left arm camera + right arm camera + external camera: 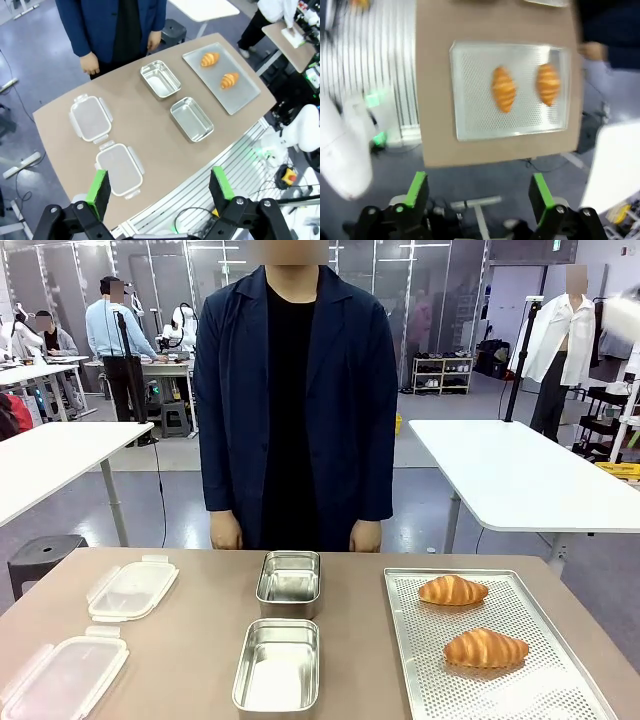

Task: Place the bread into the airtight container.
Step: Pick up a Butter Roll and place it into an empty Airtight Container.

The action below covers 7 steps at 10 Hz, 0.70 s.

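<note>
Two claws are open, operator. Your left claw (159,182) hangs high over the near edge of the counter (150,145), green pads (100,186) spread wide and gripping nothing. Your right claw (478,186) stands equally wide and empty, its fingers showing against the floor beyond the counter's side edge.

Directly ahead of your right claw lies the perforated tray (470,100). It carries the bread: the near croissant (504,89) and the far croissant (548,84), side by side, apart, both flat on the tray.

Left of the tray, at mid-counter, the near container (278,665) and the far container (289,578) sit in line, uncovered and empty. Further left, the near lid (62,678) and the far lid (132,590) lie flat.

At the far edge a person stands, one hand (226,531) and the other hand (365,536) hanging at the sides.
</note>
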Motion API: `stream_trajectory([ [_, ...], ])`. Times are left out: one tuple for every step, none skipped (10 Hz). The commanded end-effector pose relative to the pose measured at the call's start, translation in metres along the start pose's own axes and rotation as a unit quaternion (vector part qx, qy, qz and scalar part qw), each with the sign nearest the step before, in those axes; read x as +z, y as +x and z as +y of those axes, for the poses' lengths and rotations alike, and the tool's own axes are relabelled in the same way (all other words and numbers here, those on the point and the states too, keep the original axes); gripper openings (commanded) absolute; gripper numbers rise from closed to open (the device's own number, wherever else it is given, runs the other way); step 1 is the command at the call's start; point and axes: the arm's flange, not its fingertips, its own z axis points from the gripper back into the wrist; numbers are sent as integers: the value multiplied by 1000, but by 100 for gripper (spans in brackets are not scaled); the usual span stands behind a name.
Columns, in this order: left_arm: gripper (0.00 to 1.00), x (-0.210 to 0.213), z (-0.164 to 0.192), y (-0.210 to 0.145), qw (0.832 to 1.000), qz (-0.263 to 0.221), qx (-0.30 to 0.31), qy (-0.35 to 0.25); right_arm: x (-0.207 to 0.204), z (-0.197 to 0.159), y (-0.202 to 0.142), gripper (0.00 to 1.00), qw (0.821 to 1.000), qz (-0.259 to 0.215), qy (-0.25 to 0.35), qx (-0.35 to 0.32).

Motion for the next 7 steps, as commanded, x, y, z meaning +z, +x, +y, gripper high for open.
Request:
stream_trajectory([
  [100, 1, -1, 0, 1000, 1, -12, -6, -35, -23, 4, 100, 993, 46, 20, 105],
  [100, 1, -1, 0, 1000, 1, -12, -6, -63, -32, 10, 100, 991, 40, 46, 120],
  [100, 1, -1, 0, 1000, 1, -12, -6, -88, -41, 13, 100, 993, 23, 46, 102],
  [100, 1, -1, 0, 1000, 1, -12, -6, -115, -47, 9, 100, 997, 15, 30, 73],
  [100, 1, -1, 0, 1000, 1, -12, -6, -136, -48, 5, 100, 998, 5, 24, 64],
  [100, 1, -1, 0, 1000, 1, -12, -6, -161, -52, 4, 100, 999, 6, 16, 47],
  [100, 1, -1, 0, 1000, 1, -12, -6, -184, -57, 6, 100, 999, 27, 1, 19],
])
